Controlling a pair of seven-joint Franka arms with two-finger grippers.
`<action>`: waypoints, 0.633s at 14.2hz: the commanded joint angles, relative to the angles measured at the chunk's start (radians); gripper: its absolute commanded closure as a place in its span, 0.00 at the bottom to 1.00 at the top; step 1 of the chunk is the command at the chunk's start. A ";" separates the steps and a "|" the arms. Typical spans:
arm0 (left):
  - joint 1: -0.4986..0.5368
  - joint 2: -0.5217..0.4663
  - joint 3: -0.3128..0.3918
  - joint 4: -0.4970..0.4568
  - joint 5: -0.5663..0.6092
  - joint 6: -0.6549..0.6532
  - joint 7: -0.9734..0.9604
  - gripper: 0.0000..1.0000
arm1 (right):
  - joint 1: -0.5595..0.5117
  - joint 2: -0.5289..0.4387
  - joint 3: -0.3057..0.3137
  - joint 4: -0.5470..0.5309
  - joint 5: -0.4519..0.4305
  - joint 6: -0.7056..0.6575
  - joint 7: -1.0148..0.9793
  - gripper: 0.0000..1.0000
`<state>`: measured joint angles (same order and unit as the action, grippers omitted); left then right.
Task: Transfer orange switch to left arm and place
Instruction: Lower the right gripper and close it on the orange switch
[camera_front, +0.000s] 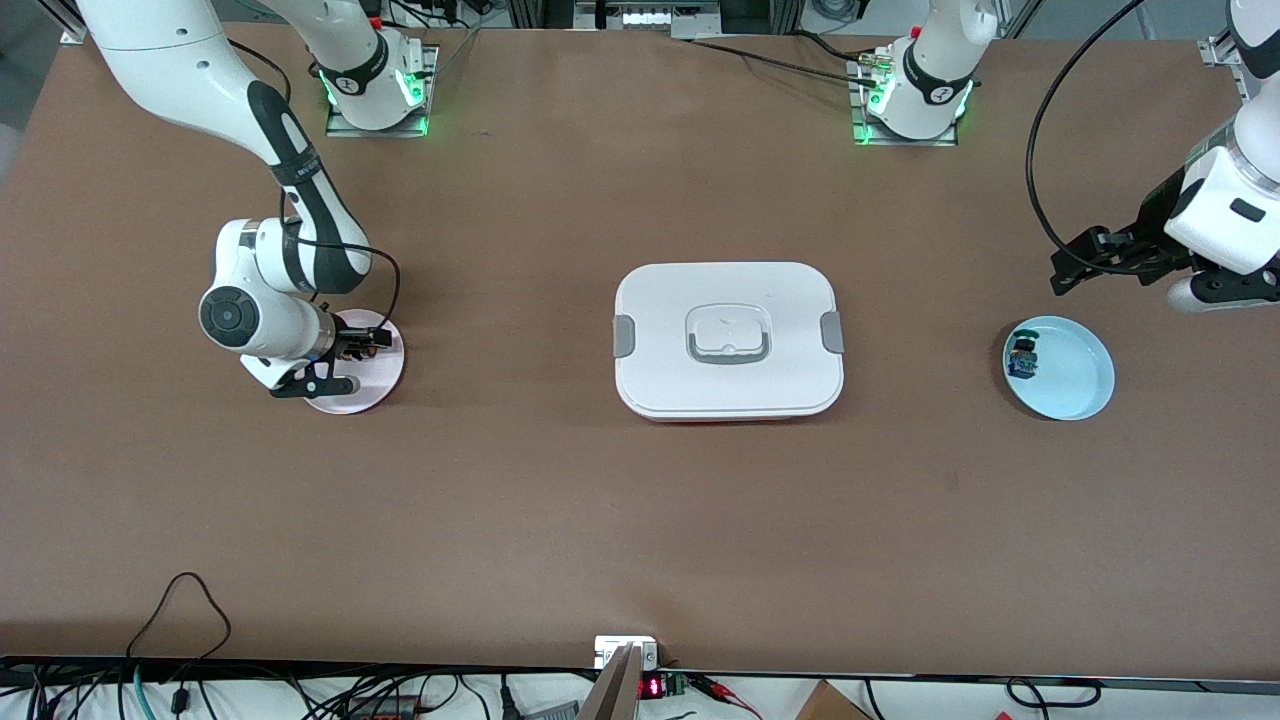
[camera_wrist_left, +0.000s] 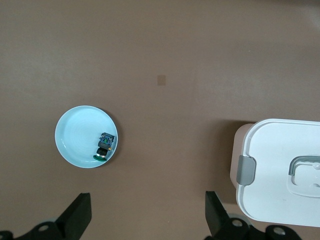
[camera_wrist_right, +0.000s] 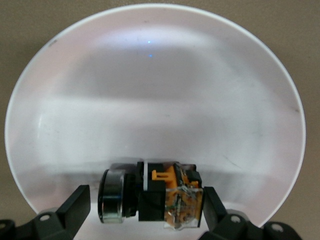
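Barely begun — the right gripper (camera_wrist_right: 142, 205) is down over the pink plate (camera_wrist_right: 150, 90), jaws spread either side of the orange switch (camera_wrist_right: 150, 194), not yet pinching. Lift, handover past the box (camera_front: 728, 340) remain; the left gripper (camera_wrist_left: 147, 212) waits, spread, above the table near the blue plate (camera_wrist_left: 75, 135).

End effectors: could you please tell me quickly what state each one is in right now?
Left end effector: open, empty, above the table by the blue plate.
Right end effector: open, straddling the orange switch on the pink plate.

Brown counter (camera_front: 560, 520), pale pink plate (camera_front: 385, 385) toward the right arm's end, light blue plate (camera_front: 1075, 385) at the left arm's end with a small blue-and-black component (camera_front: 1022, 358) in it.
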<state>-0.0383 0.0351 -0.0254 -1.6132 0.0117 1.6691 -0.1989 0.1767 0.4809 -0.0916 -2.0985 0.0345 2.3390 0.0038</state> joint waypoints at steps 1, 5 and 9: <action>0.003 0.014 0.001 0.029 0.011 -0.011 0.010 0.00 | 0.001 -0.004 0.000 -0.008 0.008 0.014 -0.008 0.00; 0.003 0.014 -0.001 0.029 0.011 -0.011 0.010 0.00 | 0.003 -0.001 0.000 -0.008 0.005 0.010 -0.028 0.55; 0.003 0.014 -0.001 0.029 0.011 -0.011 0.010 0.00 | 0.001 -0.008 0.000 0.003 0.005 0.002 -0.057 0.86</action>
<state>-0.0379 0.0351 -0.0251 -1.6132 0.0117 1.6691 -0.1989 0.1771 0.4795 -0.0915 -2.0977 0.0344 2.3396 -0.0274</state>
